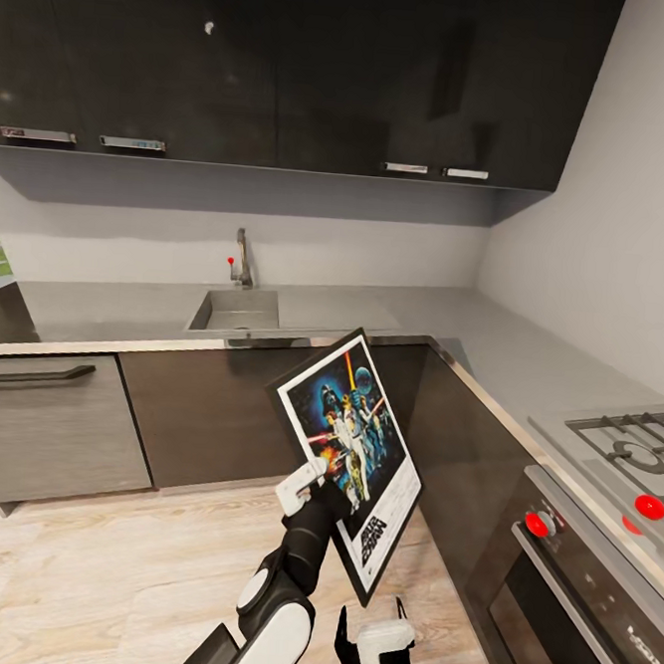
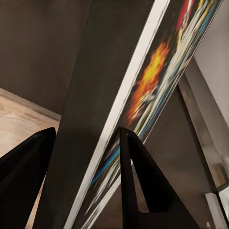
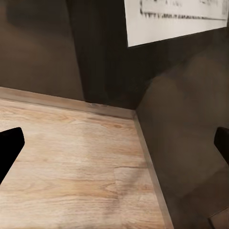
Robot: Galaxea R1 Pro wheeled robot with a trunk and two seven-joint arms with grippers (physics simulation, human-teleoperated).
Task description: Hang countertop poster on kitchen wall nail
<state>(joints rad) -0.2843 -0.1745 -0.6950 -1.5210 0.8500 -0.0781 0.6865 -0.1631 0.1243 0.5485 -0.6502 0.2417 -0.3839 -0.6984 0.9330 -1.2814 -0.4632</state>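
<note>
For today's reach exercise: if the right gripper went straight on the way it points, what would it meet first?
Probably the wood floor; the right gripper is open, and the floor lies ahead beside the cabinet base. Depth is unclear.

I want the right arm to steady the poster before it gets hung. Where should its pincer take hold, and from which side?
Probably the bottom edge by the logo, coming up from below. The poster hangs tilted over the floor, the left pincer clamping its left edge. The right pincer sits open just beneath the lower corner, so that thin frame edge is nearest and bare.
</note>
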